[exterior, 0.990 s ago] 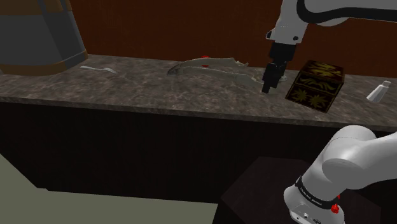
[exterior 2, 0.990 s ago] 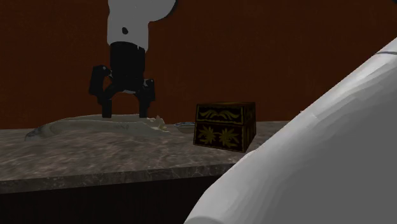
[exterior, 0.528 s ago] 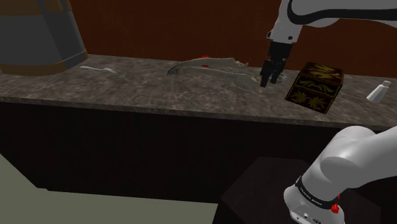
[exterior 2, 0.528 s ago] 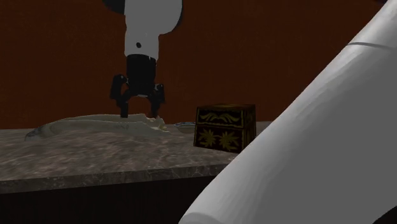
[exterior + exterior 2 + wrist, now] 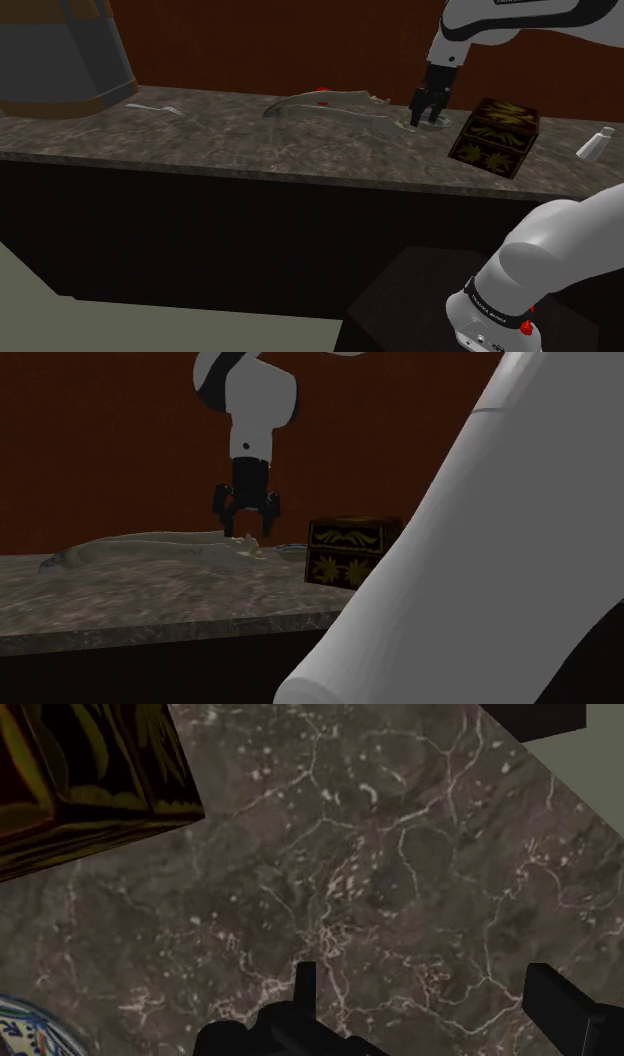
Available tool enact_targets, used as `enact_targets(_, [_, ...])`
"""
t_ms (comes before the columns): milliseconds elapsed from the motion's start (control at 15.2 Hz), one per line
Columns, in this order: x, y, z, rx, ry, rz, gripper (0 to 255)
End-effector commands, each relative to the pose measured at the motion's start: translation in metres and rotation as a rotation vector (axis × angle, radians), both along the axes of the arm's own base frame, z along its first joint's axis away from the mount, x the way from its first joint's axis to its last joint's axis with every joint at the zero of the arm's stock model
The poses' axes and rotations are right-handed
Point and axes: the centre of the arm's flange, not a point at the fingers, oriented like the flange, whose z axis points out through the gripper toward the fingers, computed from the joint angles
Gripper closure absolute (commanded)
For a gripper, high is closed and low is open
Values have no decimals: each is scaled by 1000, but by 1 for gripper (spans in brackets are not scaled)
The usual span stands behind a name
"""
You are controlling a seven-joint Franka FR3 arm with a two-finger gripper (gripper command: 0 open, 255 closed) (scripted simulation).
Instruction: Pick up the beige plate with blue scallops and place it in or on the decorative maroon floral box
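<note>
Wrist view: fingers spread, empty, over bare worktop beside plate, near box; judged approaching the rim.

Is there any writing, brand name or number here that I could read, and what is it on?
No text here can be read.
Black band round the arm's base joint: a row of small white lettering, too small to read.
Dark box: yellowish leaf ornaments, no letters.
</note>
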Motion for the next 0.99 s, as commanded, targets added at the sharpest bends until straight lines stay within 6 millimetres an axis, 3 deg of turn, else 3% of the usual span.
enact_targets(0, [7,-24,-2,-5,-1,-37,0])
enact_targets(924, [30,-202,-21,-31,-7,-289,0])
